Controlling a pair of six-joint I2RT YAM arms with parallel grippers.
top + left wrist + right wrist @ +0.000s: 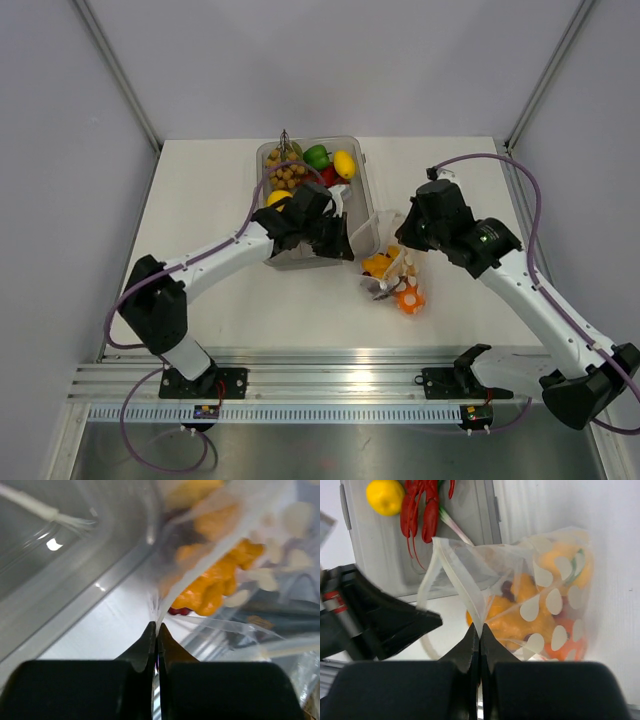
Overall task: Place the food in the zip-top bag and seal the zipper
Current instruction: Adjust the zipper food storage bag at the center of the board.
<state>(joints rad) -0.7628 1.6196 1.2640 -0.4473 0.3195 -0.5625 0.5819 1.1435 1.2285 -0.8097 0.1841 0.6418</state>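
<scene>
The zip-top bag (392, 272), clear with white dots, lies in front of the tray and holds orange and dark food (520, 620). Its mouth stands open, the pale zipper strip (456, 572) curving in a loop. My left gripper (349, 244) is shut on the bag's left edge, a thin film pinched between its tips (156, 628). My right gripper (403, 241) is shut on the mouth's other edge (481, 629). In the left wrist view orange food (215, 580) shows through the plastic. More food lies in the tray: a green pepper (316, 155), a lemon (345, 164) and grapes (288, 176).
The rigid clear tray (362, 160) stands at the back centre, its wall (75, 575) close beside my left fingers. A red toy crayfish (422, 510) and a yellow lemon (385, 495) lie in it. The left gripper's black body (380, 622) is close to my right jaws.
</scene>
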